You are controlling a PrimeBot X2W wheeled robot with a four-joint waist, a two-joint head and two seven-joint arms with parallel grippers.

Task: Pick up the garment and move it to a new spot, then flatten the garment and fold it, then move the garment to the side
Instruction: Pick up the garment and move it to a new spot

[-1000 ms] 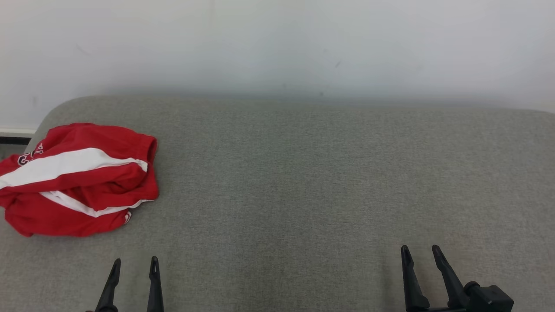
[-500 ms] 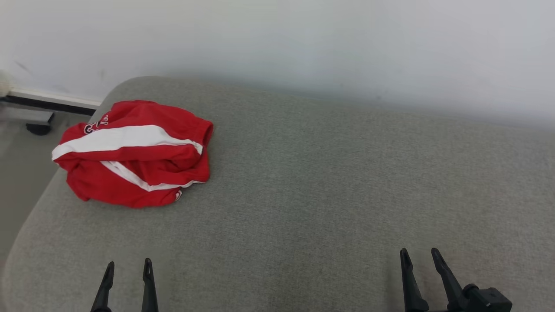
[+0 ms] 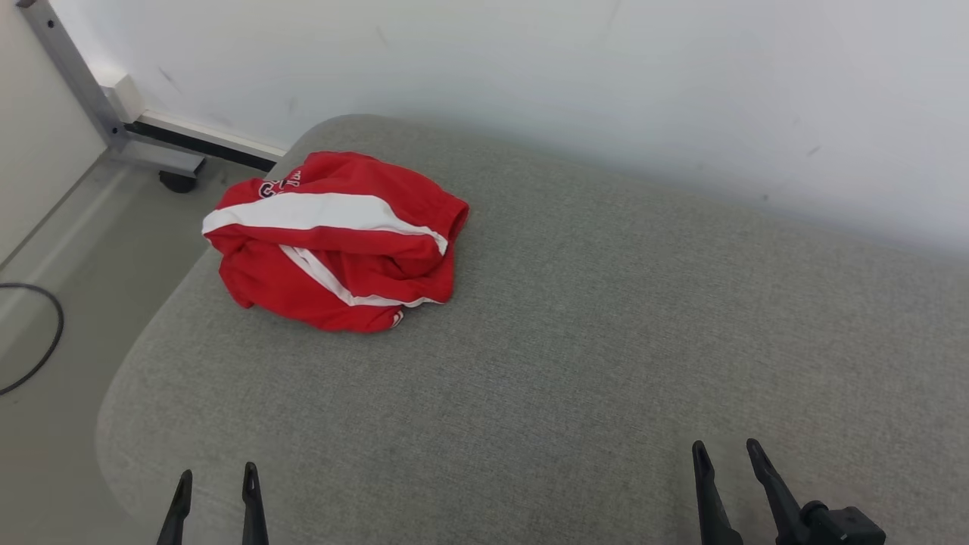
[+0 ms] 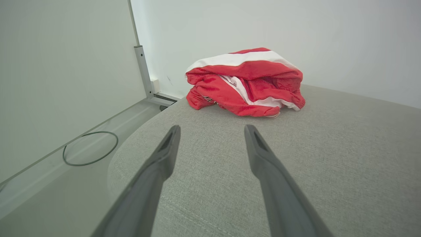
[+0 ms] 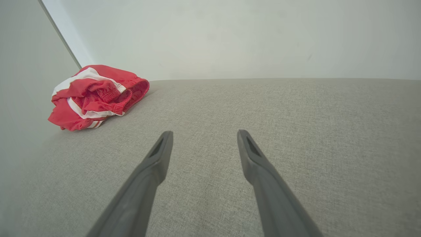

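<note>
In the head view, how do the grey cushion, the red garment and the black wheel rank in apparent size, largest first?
1. Grey cushion, by far the largest.
2. Red garment, crumpled at its far left corner.
3. Black wheel, smallest; it is farther from the camera, so true size is unsure.

Left gripper [image 3: 216,481] and right gripper [image 3: 723,456] hung low, fingers spread apart, pointing forward, holding nothing
</note>
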